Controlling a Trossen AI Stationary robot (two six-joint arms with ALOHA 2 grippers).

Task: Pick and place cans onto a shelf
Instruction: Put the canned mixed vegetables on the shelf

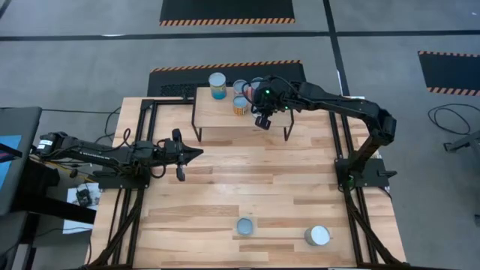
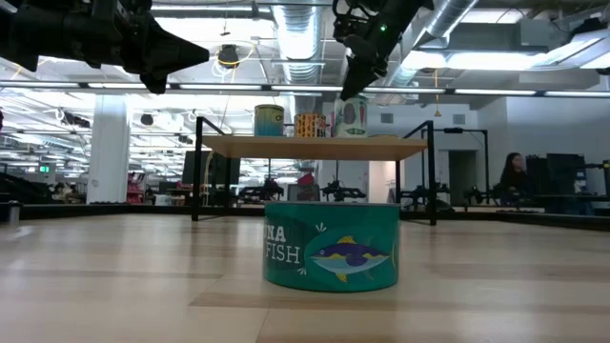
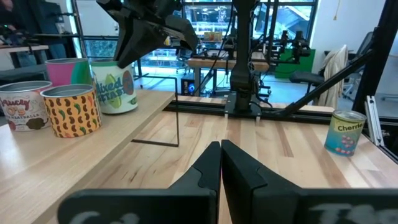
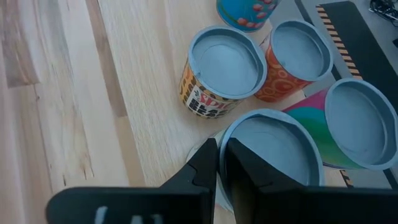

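The shelf [image 1: 225, 120] stands at the table's far middle. Several cans stand on its top: a teal one [image 1: 217, 85], a yellow-orange one [image 1: 240, 106] and others behind it. My right gripper [image 4: 221, 149] is over the shelf's near right part, shut on a white-and-green can [image 2: 351, 116]. My left gripper [image 1: 196, 154] is shut and empty, above the table left of the middle. A wide teal tuna can [image 2: 331, 245] and a cherries can [image 3: 345, 132] stand upright on the table near its near edge. My right gripper has the white-and-green can's top rim [image 4: 231, 132] between its two fingertips, one finger outside the wall and one over the top. The fingers come from above, slanting down. The can stands upright with its bottom on the shelf top [image 2: 315, 146].
An orange can [image 4: 295, 59], a green-and-pink can [image 4: 348, 127] and the yellow-orange can [image 4: 224, 71] stand close around the held one. The shelf's black legs [image 1: 198, 133] reach down to the table. Bare wood lies between the shelf and the two near cans [image 1: 245, 226], [image 1: 318, 235].
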